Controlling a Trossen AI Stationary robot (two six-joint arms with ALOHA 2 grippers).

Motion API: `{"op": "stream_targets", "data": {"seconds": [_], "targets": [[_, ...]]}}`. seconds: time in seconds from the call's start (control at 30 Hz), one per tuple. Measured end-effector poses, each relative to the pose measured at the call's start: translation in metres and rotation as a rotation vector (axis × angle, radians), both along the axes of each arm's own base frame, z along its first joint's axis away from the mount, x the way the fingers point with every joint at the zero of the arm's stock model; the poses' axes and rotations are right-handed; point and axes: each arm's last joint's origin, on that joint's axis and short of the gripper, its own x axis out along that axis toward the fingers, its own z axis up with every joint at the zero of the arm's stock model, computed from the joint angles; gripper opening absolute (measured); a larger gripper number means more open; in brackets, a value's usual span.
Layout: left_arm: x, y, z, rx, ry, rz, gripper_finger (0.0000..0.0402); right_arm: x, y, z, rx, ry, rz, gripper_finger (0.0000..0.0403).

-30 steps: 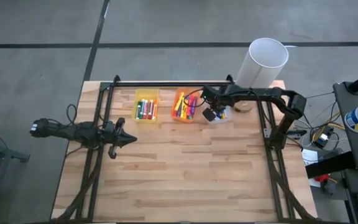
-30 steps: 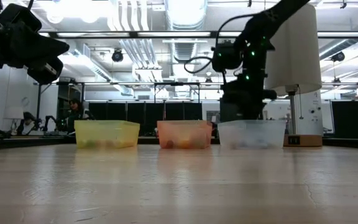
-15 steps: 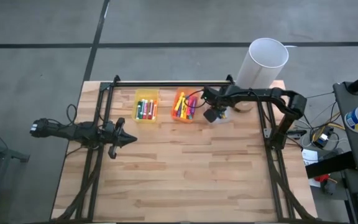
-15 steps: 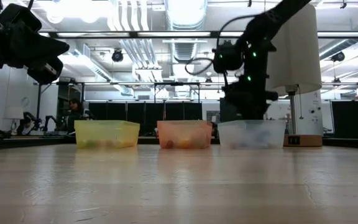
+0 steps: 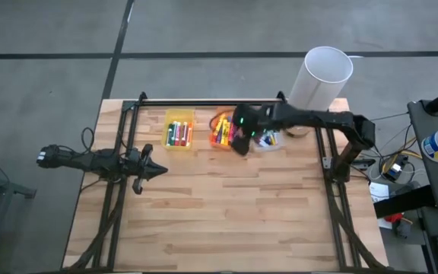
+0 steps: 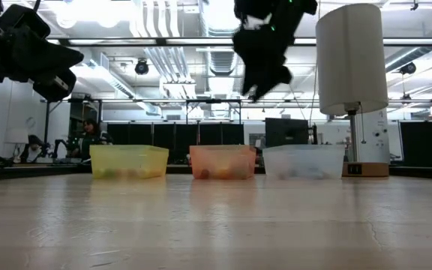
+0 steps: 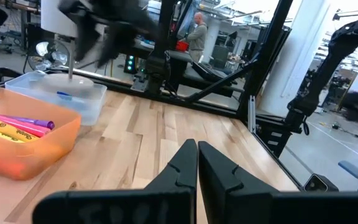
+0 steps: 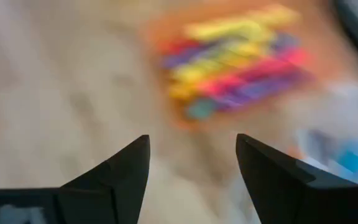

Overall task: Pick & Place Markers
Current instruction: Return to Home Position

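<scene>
1. The right claw (image 8: 191, 144) hangs high above the orange bin (image 6: 222, 159). Its fingers are spread and hold nothing.
2. The markers (image 7: 23, 121) lie in the orange bin. More lie in the yellow bin (image 6: 128, 160) on one side of it. At least a blue one lies in the clear bin (image 6: 304, 160) on the other side. I see none on the table (image 5: 226, 205).
3. So the sorting looks done, I think. The only step to do is go home.
4. To do it well, the right arm should go up first, then pull back slowly. That keeps its fingers off the bin walls.
5. The white tube (image 6: 351, 56) stands past the clear bin, away from the orange bin. The arm could bump it, so no fast swing.
6. The left claw (image 5: 157, 171) waits well past the yellow bin, away from the orange bin. Its fingers are pressed together.
</scene>
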Motion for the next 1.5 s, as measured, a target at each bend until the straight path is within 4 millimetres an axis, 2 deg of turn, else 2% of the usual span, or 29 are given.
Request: {"op": "stream_targets", "data": {"seconds": [0.13,0.23,0.37,0.43,0.47,0.53,0.6,0.67,0.8,0.93,1.03,1.17,1.33,1.5], "targets": [[0.0,0.0,0.0,0.0,0.0,0.0,0.0009,0.021,0.049,-0.009,0.004,-0.139,0.165,0.0206],[0.0,0.0,0.0,0.0,0.0,0.0,0.0009,0.028,0.088,-0.021,0.001,-0.227,0.27,0.0171],[0.0,0.0,0.0,0.0,0.0,0.0,0.0009,0.027,0.127,-0.042,0.024,-0.298,0.355,0.0095],[0.0,0.0,0.0,0.0,0.0,0.0,0.0009,0.024,0.135,-0.055,0.028,-0.318,0.374,0.0047],[0.0,0.0,0.0,0.0,0.0,0.0,0.0009,0.022,0.135,-0.061,0.024,-0.316,0.382,0.0027],[0.0,0.0,0.0,0.0,0.0,0.0,0.0009,0.016,0.134,-0.068,-0.003,-0.309,0.414,0.0017],[0.0,0.0,0.0,0.0,0.0,0.0,0.0009,0.006,0.132,-0.065,-0.036,-0.345,0.443,0.0011],[0.0,0.0,0.0,0.0,0.0,0.0,0.0009,-0.008,0.13,-0.053,-0.084,-0.457,0.48,0.0009],[0.0,0.0,0.0,0.0,0.001,0.0,0.0009,-0.055,0.124,-0.03,-0.208,-0.691,0.521,0.0008],[0.0,0.0,0.0,0.0,0.001,0.0,0.0009,-0.109,0.117,-0.02,-0.27,-0.857,0.518,0.0008],[0.0,0.0,0.0,0.0,0.001,0.0,0.0009,-0.142,0.114,-0.025,-0.274,-0.924,0.509,0.0008],[0.0,0.0,0.0,0.0,0.001,0.0,0.0009,-0.172,0.11,-0.035,-0.287,-0.984,0.5,0.0008],[0.0,0.0,0.0,0.0,0.001,0.0,0.0009,-0.197,0.107,-0.045,-0.298,-1.054,0.49,0.0008],[0.0,0.0,0.0,0.0,0.001,0.0,0.0009,-0.212,0.105,-0.059,-0.282,-1.094,0.467,0.0008]]}}
